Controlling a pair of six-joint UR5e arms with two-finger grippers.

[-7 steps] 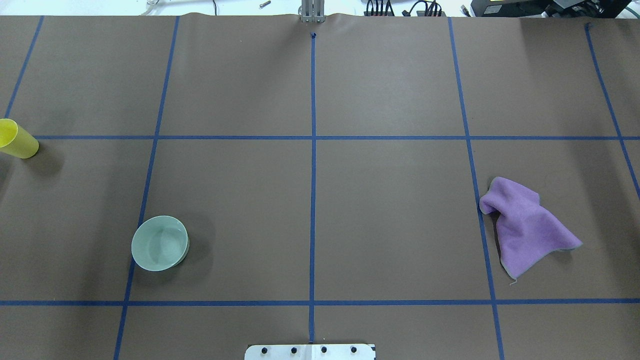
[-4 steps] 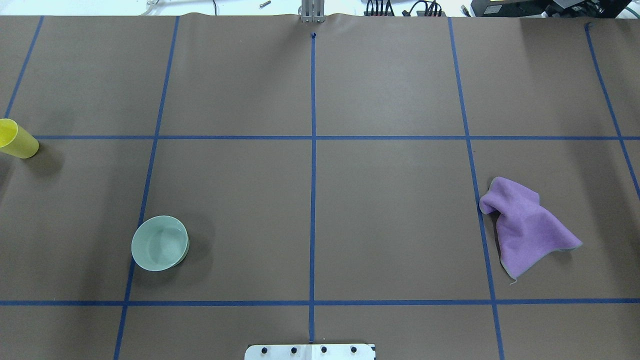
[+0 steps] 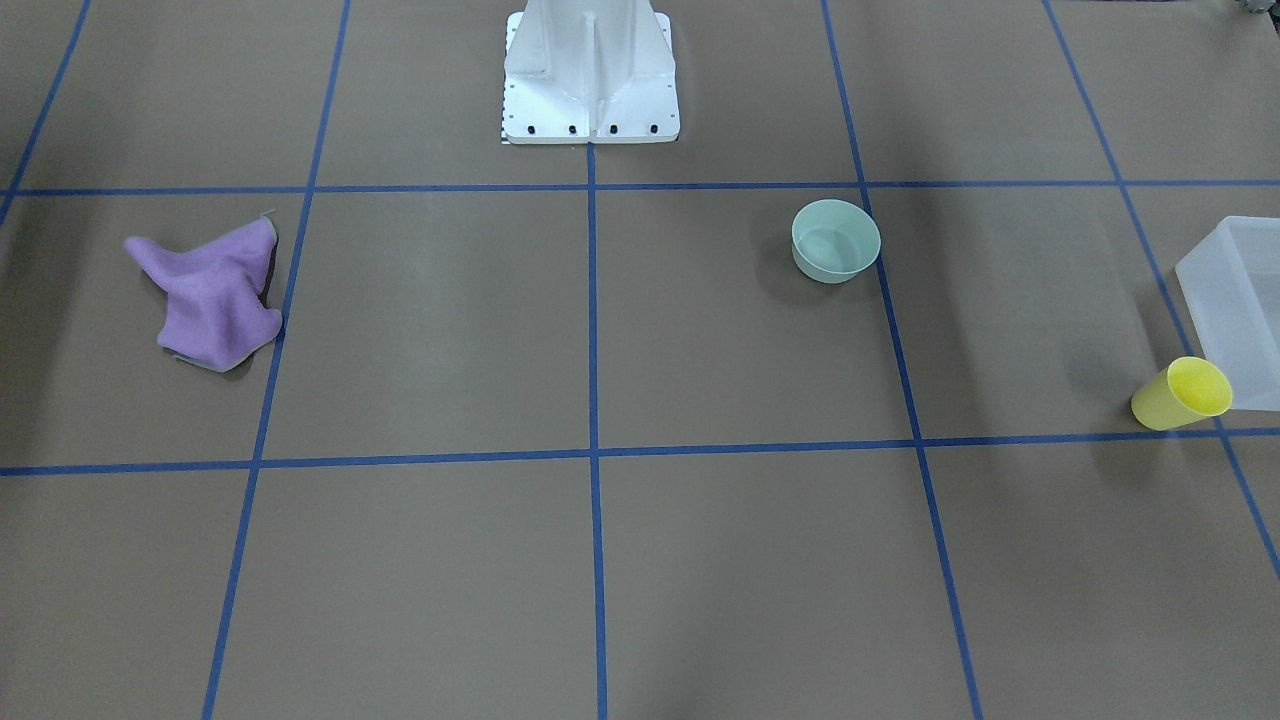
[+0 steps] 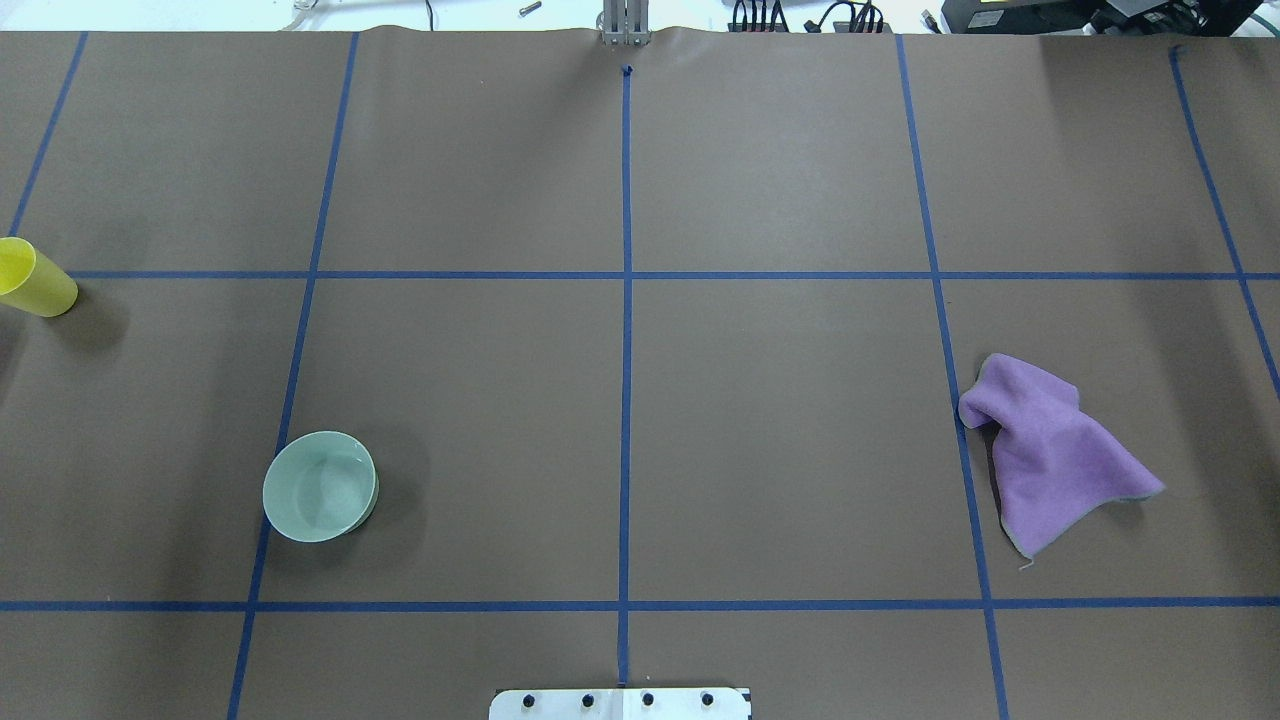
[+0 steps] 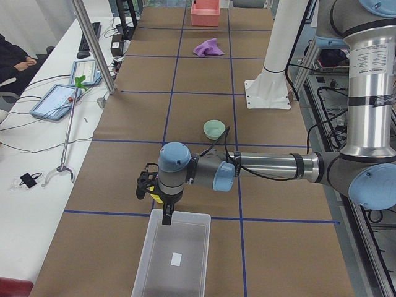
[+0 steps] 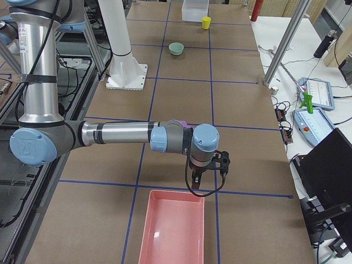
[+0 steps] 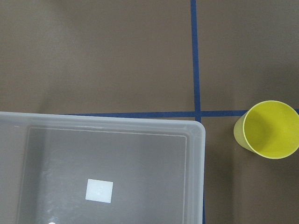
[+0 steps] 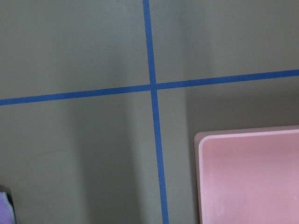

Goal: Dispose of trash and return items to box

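Note:
The pale mint-green bowl (image 4: 320, 487) stands upright and empty on the table's left side; it also shows in the front-facing view (image 3: 836, 240). The translucent white box (image 5: 143, 253) stands at the table's left end, and the left wrist view shows its rim (image 7: 198, 135). My left gripper (image 5: 166, 216) hangs above the box's near edge. My right gripper (image 6: 196, 184) hangs by the pink bin (image 6: 148, 220) at the right end. Both grippers show in the side views, but I cannot tell whether they are open or shut.
A yellow cup (image 4: 35, 278) stands just beside the box's corner (image 7: 268, 129). A crumpled purple cloth (image 4: 1050, 450) lies on the right side. The white robot base (image 3: 590, 80) stands at the near middle edge. Blue tape lines grid the brown table.

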